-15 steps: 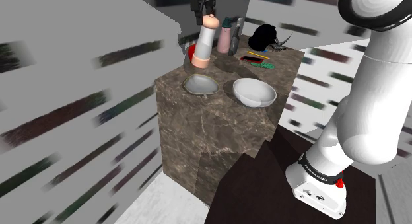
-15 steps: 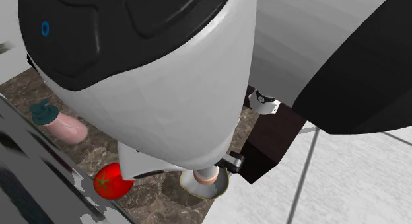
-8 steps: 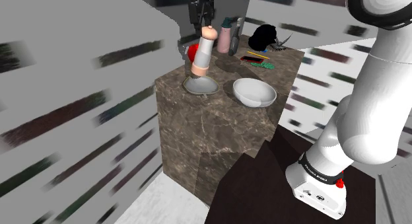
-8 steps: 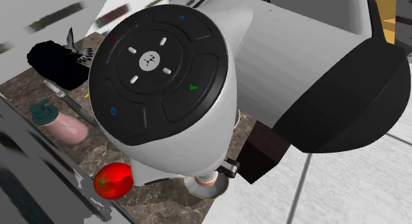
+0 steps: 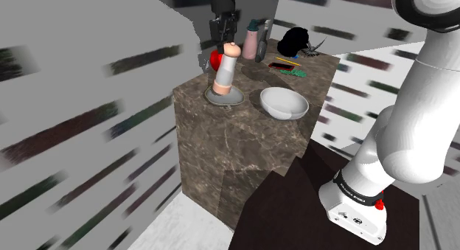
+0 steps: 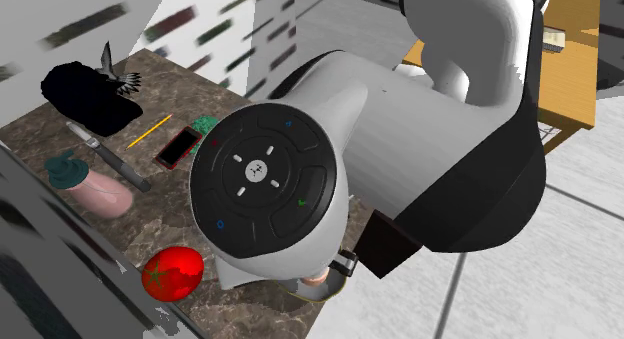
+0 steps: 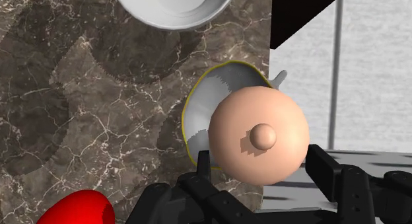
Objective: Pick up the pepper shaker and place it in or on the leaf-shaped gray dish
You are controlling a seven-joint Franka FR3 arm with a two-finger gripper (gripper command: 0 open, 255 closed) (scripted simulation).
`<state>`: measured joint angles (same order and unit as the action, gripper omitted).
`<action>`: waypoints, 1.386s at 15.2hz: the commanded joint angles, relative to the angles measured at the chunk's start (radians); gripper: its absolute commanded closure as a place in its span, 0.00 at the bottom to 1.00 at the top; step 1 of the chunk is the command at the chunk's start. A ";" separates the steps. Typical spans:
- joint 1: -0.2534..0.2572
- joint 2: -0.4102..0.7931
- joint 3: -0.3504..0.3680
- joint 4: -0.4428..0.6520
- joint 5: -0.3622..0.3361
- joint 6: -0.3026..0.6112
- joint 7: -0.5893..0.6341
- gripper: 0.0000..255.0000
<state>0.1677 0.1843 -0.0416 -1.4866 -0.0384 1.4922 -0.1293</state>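
Note:
The pepper shaker (image 5: 225, 71), white-bodied with a peach base and a peach round cap, stands slightly tilted with its base in the leaf-shaped grey dish (image 5: 238, 99) near the marble block's front corner. My gripper (image 5: 227, 39) is at the shaker's cap. In the wrist view the cap (image 7: 261, 133) sits between my two black fingers (image 7: 202, 168), which clasp it on either side, gripper (image 7: 261, 164) shut on it. Under it the yellow-rimmed dish (image 7: 198, 107) shows. In the second exterior view the arm hides most of the shaker (image 6: 318, 277).
A white bowl (image 5: 284, 102) sits beside the dish. A red tomato (image 5: 214, 58) lies behind the shaker, a pink bottle (image 5: 252, 40) and a black object (image 5: 295, 40) farther back. The block's edge (image 7: 271, 64) drops to the floor right by the dish.
The gripper has come down and slightly toward the shoulder view's left with the shaker, from above the dish until its base rests in the dish.

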 commanded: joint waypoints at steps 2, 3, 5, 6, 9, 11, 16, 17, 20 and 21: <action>-0.001 -0.005 0.000 -0.043 0.000 0.038 0.000 1.00; -0.001 -0.005 0.000 -0.043 0.000 0.038 0.000 1.00; -0.001 -0.005 0.000 -0.043 0.000 0.038 0.000 1.00; -0.001 -0.005 0.000 -0.043 0.000 0.038 0.000 1.00; -0.001 -0.005 0.000 -0.043 0.000 0.038 0.000 1.00; -0.001 -0.005 0.000 -0.043 0.000 0.038 0.000 0.00; 0.000 0.007 0.000 0.007 0.000 0.001 0.000 0.00; 0.000 0.022 0.000 0.061 0.001 -0.038 -0.001 0.00; 0.000 0.055 0.001 0.167 0.002 -0.111 -0.003 0.00; 0.000 0.055 0.000 0.166 0.002 -0.111 -0.003 0.00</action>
<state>0.1677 0.2361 -0.0414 -1.3323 -0.0366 1.3912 -0.1323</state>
